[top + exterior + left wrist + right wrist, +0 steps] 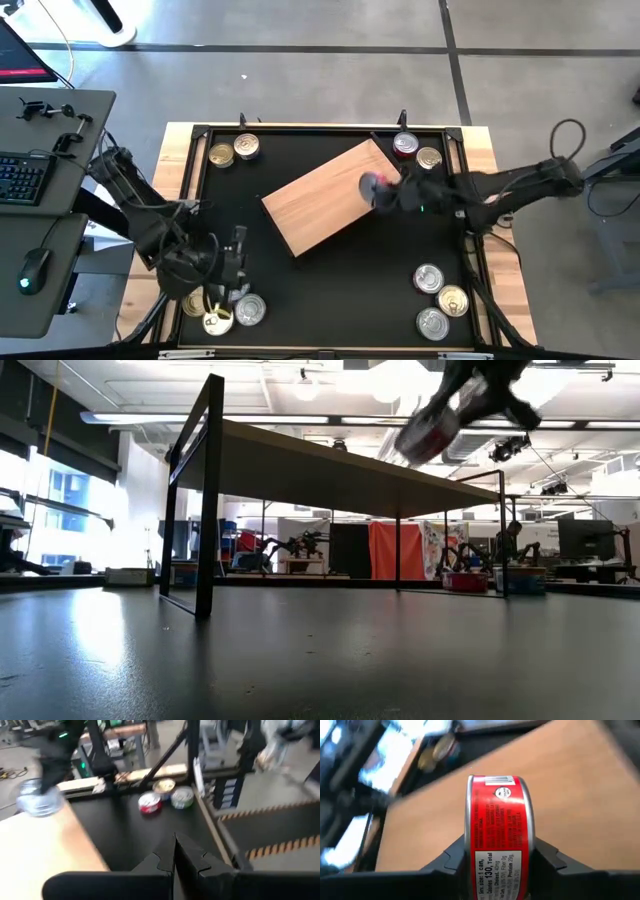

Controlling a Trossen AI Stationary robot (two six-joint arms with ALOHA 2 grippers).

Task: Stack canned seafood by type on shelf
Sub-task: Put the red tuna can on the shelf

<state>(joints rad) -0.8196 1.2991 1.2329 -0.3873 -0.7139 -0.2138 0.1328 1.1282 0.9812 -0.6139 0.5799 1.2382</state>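
The shelf (330,195) is a light-brown wooden board lying askew in the middle of the black tabletop. My right gripper (378,187) hangs over its right part, shut on a red-labelled tin (500,830); the low view shows this tin (430,430) blurred, above the shelf top. My left gripper (175,854) is shut on nothing, above the table near the front left (238,250). Other tins rest flat on the table: two at the far left (234,151), some at the far right (416,152), three at the near right (438,300) and three at the near left (222,312). My right gripper pinches the red-labelled tin by its two flat ends (470,845) between its two fingers (547,857). The fingers come slanting down from the table's right side. The tin stands on edge in the hold, its label wall toward the wrist camera, lifted clear above the shelf (580,785).
A black frame (200,135) runs round the tabletop. Beyond the table's left edge stands a grey desk with a keyboard (20,178) and a mouse (33,268). Bare black tabletop (340,300) lies between the shelf and the near edge.
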